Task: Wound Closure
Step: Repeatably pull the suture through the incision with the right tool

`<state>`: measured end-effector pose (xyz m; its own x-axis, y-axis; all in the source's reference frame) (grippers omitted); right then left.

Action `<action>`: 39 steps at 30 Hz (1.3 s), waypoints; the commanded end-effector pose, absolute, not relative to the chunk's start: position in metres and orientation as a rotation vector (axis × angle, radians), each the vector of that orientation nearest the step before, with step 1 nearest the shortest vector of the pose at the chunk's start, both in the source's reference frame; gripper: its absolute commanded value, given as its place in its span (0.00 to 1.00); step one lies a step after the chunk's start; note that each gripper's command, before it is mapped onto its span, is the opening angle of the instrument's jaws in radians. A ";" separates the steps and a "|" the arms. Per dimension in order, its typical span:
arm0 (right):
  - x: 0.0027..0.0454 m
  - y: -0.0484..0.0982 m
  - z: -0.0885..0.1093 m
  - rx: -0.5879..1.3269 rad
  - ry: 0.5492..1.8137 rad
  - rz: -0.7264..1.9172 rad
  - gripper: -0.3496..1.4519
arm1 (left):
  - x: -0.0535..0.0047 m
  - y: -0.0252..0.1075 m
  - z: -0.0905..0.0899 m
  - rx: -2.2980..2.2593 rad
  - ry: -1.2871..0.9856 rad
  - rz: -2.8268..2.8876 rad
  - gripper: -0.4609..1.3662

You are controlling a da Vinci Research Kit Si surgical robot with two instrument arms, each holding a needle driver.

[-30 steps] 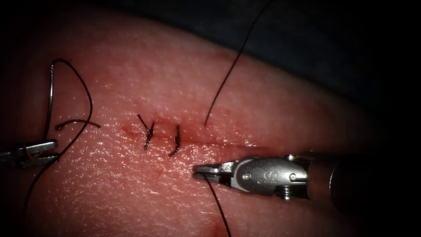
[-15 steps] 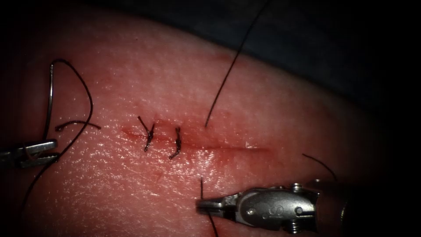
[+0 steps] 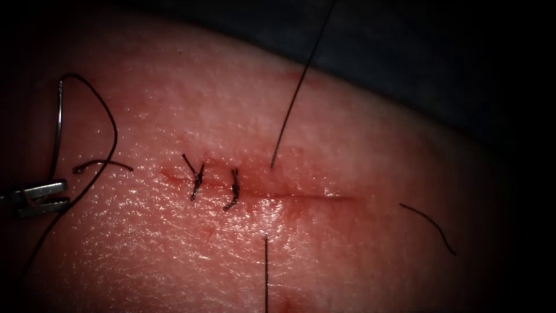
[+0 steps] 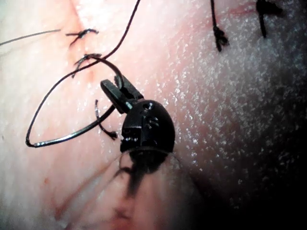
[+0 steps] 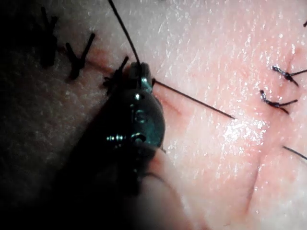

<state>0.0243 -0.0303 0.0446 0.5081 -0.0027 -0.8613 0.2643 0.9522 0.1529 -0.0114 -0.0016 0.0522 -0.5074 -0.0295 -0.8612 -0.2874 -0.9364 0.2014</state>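
- Left hand (image 3: 40, 197), far left of the cut (image 3: 301, 196), is clamped on the needle (image 3: 57, 133) near its lower end; the needle is outside the tissue (image 3: 359, 145).
- Right hand (image 5: 136, 76) is clamped on the thread (image 3: 266, 272).

left tool (image 3: 35, 197) and thread (image 3: 266, 272) run off the endoscope view's edges
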 end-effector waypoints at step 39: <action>0.0124 -0.024 0.041 0.228 1.141 0.076 0.78 | -0.0121 -0.002 0.052 -1.463 0.484 2.564 0.06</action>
